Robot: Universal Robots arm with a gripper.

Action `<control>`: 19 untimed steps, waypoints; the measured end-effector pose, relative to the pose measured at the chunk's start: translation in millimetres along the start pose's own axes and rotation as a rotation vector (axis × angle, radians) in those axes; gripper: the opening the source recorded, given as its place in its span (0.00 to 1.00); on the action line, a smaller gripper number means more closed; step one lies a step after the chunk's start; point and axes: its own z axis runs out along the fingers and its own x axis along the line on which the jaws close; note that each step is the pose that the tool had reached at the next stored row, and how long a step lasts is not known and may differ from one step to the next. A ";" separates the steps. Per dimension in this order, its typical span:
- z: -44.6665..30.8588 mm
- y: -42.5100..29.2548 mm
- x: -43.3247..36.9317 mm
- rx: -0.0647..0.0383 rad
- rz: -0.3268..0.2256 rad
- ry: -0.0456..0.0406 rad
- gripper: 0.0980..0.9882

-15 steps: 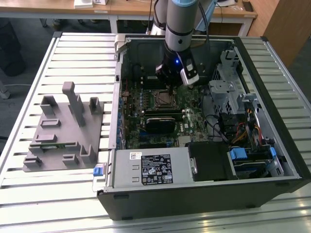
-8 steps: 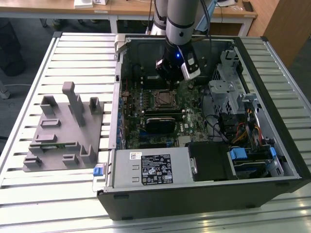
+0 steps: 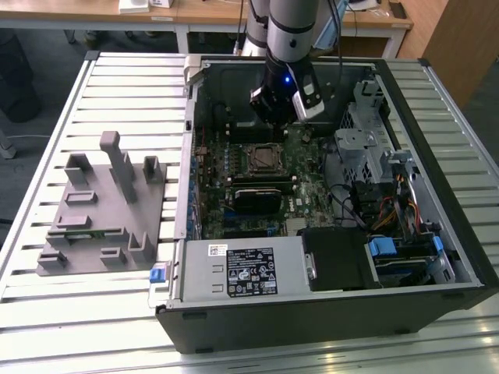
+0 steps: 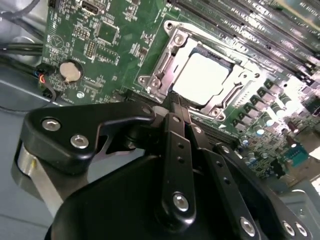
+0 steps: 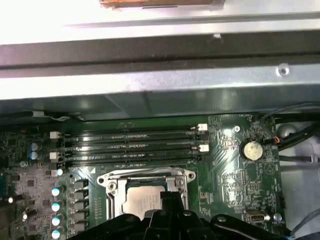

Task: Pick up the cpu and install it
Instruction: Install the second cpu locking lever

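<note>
The black gripper (image 4: 182, 107) lay closest to the lens in the second wrist view, its linkages and bolted knuckles blocking much of the board, and its two fingers (image 4: 172, 145) were drawn together with nothing between them. Just beyond the fingertips, the cpu (image 4: 201, 78) sat in its socket (image 4: 165, 65) on the green motherboard (image 4: 115, 45), its pale metal top ringed by the silver retention frame and apart from the fingers. In the first wrist view the gripper (image 5: 167, 200) hid the near edge of the cpu (image 5: 142, 202), so only part of the chip showed. Past the socket ran four dark memory slots (image 5: 130, 145) with white latches, and off to one side a round coin battery (image 5: 251, 149). In the exterior view the arm reached down into the open computer case (image 3: 437, 101), the gripper (image 3: 282, 105) hanging above the socket (image 3: 263, 158). A silver power supply (image 3: 242, 269) carried a white label whose print was too small to read. A grey plastic fixture (image 3: 101, 210) stood outside the case on the slatted table (image 3: 132, 86).
</note>
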 end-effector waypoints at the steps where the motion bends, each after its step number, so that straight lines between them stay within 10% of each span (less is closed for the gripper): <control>1: -0.3 -2.2 -0.1 0.000 0.000 0.0001 0.01; 10: -3.3 -33.0 -2.5 -0.003 0.000 0.0027 0.01; 14: -3.4 -36.8 -2.8 -0.021 0.004 0.0298 0.01; 19: -2.2 -44.6 -3.4 -0.030 0.004 0.0320 0.01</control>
